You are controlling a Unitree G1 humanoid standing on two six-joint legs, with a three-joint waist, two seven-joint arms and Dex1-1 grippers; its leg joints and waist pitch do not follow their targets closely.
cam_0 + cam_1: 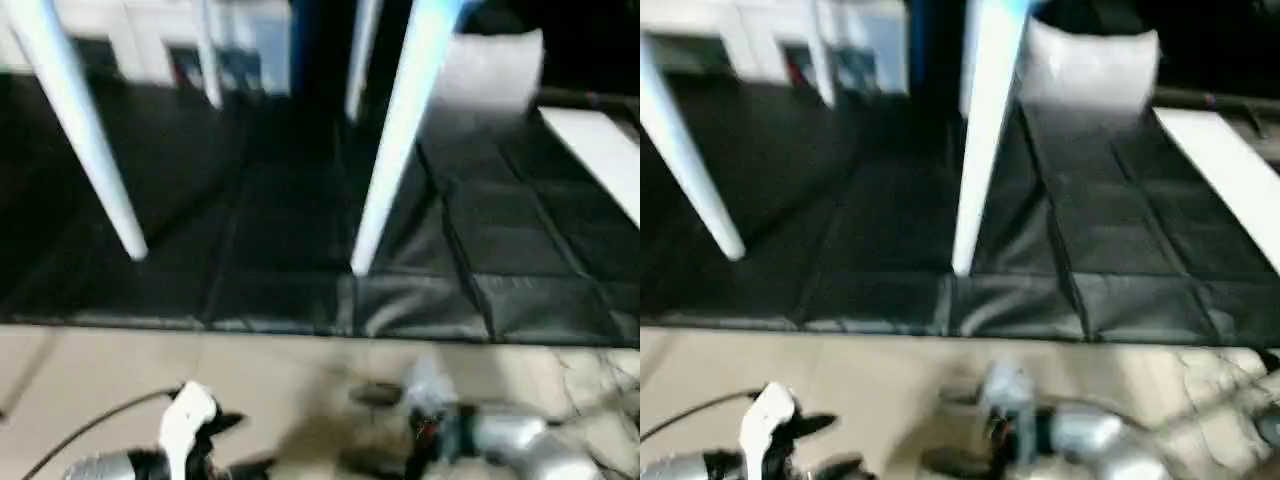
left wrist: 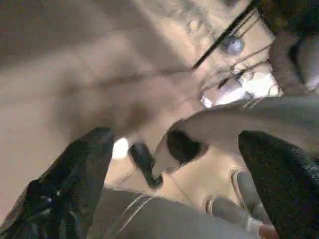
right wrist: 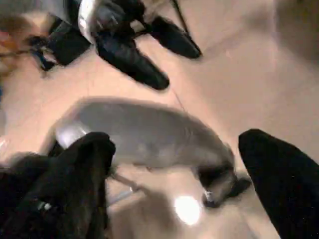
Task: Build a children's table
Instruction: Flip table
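Note:
The white children's table stands upright on the black mat [image 1: 270, 240], its top out of view above. Two near legs [image 1: 85, 130] [image 1: 400, 130] slant down to the mat, and two far legs [image 1: 207, 55] [image 1: 362, 55] stand behind them. Both arms hang low over the beige floor, in front of the mat and apart from the legs. My left gripper [image 1: 235, 445] [image 2: 174, 137] is open with nothing between its black fingers [image 2: 75, 169]. My right gripper [image 1: 365, 430] [image 3: 174, 139] points toward the left one and is also open and empty.
A flat white board [image 1: 600, 150] lies at the mat's right edge. A white cabinet [image 1: 150, 40] stands at the back left, with a pale bulky object [image 1: 490, 70] at the back right. A black cable [image 1: 90, 425] runs over the floor by my left arm.

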